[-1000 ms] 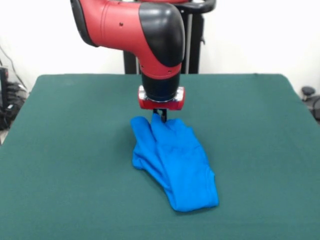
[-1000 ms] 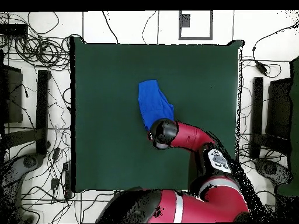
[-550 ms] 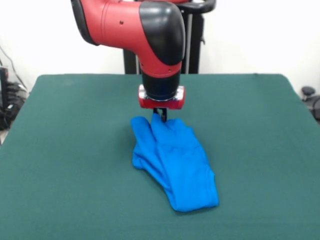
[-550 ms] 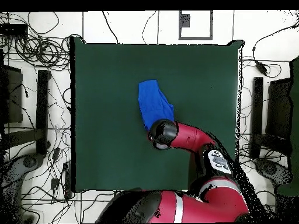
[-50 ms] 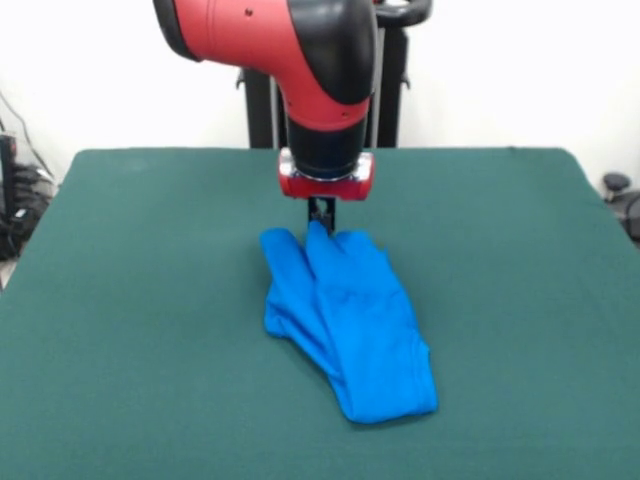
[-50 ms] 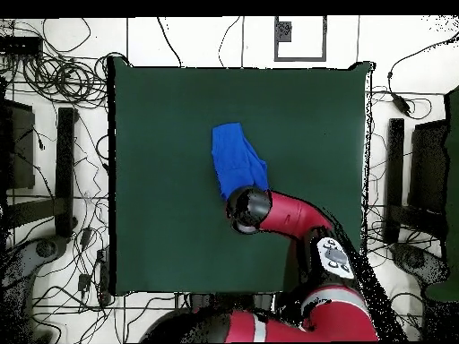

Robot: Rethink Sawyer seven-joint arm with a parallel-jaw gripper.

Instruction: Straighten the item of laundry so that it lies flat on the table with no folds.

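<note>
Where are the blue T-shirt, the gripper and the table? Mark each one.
blue T-shirt (image 5: 350,320): front view, middle of the bunched cloth.
gripper (image 5: 321,216): front view, black tips at the shirt's far edge.
table (image 5: 130,300): front view, bare green top.

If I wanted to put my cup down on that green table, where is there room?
Almost anywhere. The table is bare green on both sides of the blue T-shirt out to its side edges, and along the front edge below the shirt. The only crowded spot is mid-table, at the shirt's far end, where the gripper and red arm come down.
</note>
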